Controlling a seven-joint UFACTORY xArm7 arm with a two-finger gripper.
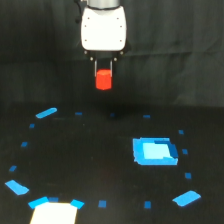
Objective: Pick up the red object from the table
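Gripper (103, 68) fingers are seen in the exterior view hanging straight down from a white, rounded wrist housing (103, 30) near the top centre of the picture. Two thin silvery fingers (94, 65) are pressed against the upper sides of the red object (103, 80), which is pinched between them. Most of the block's body is shown below the fingertips, upright and with its faceted sides facing the camera.

The red object is held in the air, clear of the table (90, 160), and is framed against the dark curtain backdrop (40, 60) rather than against the black surface. No contact between the block and the table is visible.

Below and well apart from the block, the table is spread across the lower half of the picture. A larger blue square patch (155, 151) is seen toward the exterior view's right. Small blue tape marks (102, 204) are dotted around it in a loose ring, and elongated blue pieces are laid near the edges, one at the upper left (46, 113), one at the lower left (17, 188) and one at the lower right (186, 198). A pale rectangular sheet (55, 213) with blue corners is cut off by the bottom edge on the exterior view's left.
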